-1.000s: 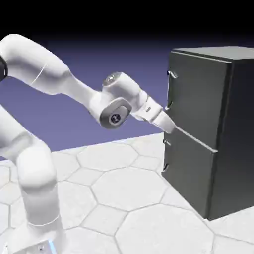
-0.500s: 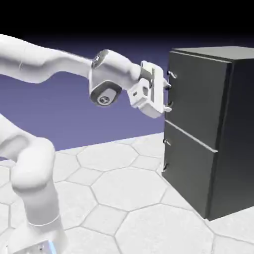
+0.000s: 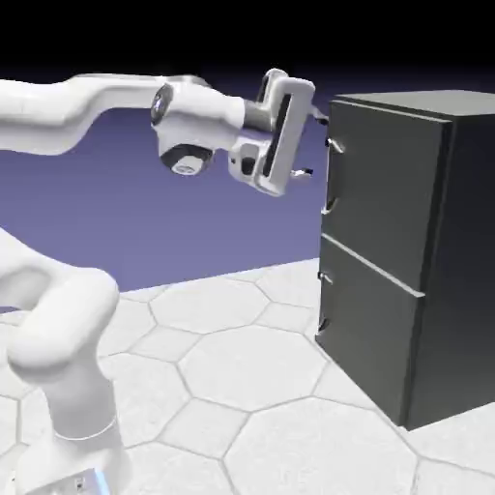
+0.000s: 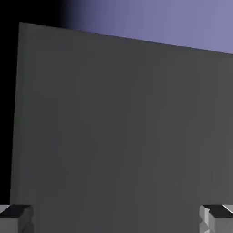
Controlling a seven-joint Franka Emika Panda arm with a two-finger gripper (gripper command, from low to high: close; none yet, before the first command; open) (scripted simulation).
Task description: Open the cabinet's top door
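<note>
Standing upright, cabinet [image 3: 387,261] faces exterior view's left.

The open fingers [image 3: 305,173] point right at the closed top door [image 3: 382,189], near its handle [image 3: 333,176].

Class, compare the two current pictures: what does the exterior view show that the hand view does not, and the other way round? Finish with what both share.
Only the exterior view: small silver curved handles, the lower dark grey door, the pale hexagon-patterned floor and the jointed white arm.

Only the hand view: a close, face-on look at a flat dark grey panel, no handle visible.

Both: the parted grey fingers, blue-violet backdrop and dark grey cabinet surfaces.
</note>
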